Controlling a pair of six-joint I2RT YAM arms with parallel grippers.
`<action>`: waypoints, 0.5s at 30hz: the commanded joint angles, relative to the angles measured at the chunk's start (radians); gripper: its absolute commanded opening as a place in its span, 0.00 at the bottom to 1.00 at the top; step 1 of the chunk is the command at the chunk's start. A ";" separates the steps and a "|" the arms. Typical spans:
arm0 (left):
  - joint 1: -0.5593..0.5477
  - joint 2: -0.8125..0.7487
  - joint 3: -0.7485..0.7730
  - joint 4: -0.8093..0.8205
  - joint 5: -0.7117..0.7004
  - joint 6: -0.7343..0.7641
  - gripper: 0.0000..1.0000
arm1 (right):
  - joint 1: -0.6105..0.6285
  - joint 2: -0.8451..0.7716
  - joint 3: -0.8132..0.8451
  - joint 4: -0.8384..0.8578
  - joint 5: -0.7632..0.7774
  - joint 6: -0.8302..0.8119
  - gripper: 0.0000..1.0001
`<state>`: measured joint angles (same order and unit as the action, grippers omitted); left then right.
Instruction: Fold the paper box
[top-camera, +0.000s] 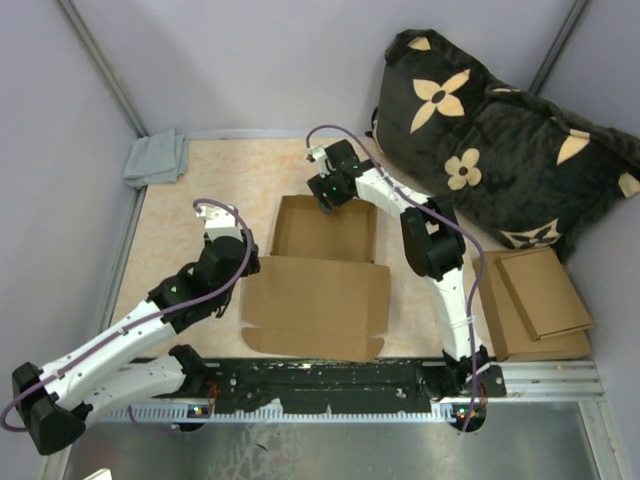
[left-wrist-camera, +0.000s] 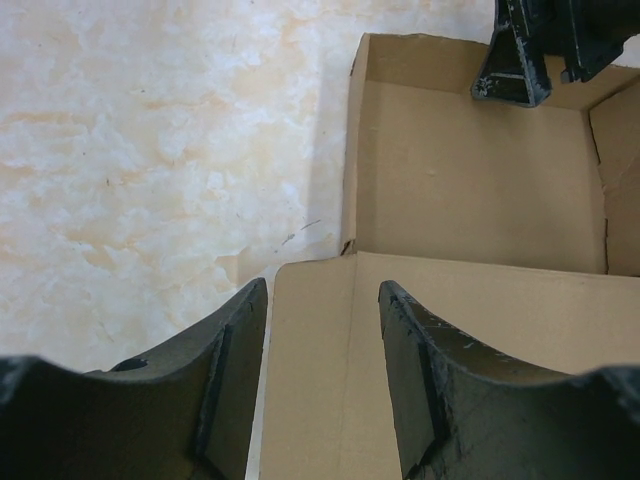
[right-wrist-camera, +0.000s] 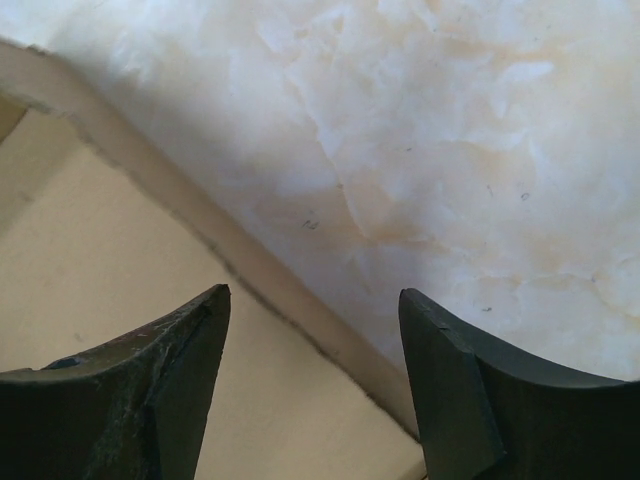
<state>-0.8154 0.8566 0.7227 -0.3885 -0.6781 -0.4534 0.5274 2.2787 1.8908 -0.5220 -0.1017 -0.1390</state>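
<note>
The paper box (top-camera: 320, 270) is plain brown cardboard in the middle of the table. Its far half forms a shallow tray with raised walls. Its near half lies flat as a lid panel (top-camera: 315, 310) with side flaps. My left gripper (top-camera: 238, 252) is open over the lid's left flap, close to the tray's near-left corner (left-wrist-camera: 348, 248); its jaws straddle the flap's edge (left-wrist-camera: 270, 360). My right gripper (top-camera: 328, 190) is open at the tray's far wall (right-wrist-camera: 300, 300), one finger inside the box, one outside over the table. It also shows in the left wrist view (left-wrist-camera: 515, 60).
A stack of flat brown cardboard pieces (top-camera: 535, 300) lies at the right edge. A large black cushion with tan flowers (top-camera: 490, 140) fills the far right. A folded grey cloth (top-camera: 157, 158) sits at the far left corner. Walls enclose the table.
</note>
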 joint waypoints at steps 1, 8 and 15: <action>0.004 -0.025 -0.007 0.024 -0.002 -0.004 0.55 | 0.000 0.017 0.098 -0.015 0.110 0.092 0.62; 0.004 -0.029 -0.008 0.025 0.002 -0.002 0.55 | -0.088 -0.064 0.005 -0.027 0.207 0.330 0.39; 0.004 -0.027 -0.010 0.035 -0.001 0.003 0.55 | -0.169 -0.314 -0.372 0.080 0.050 0.498 0.39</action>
<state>-0.8154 0.8429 0.7197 -0.3817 -0.6777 -0.4530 0.3847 2.1586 1.6680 -0.5022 0.0299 0.2337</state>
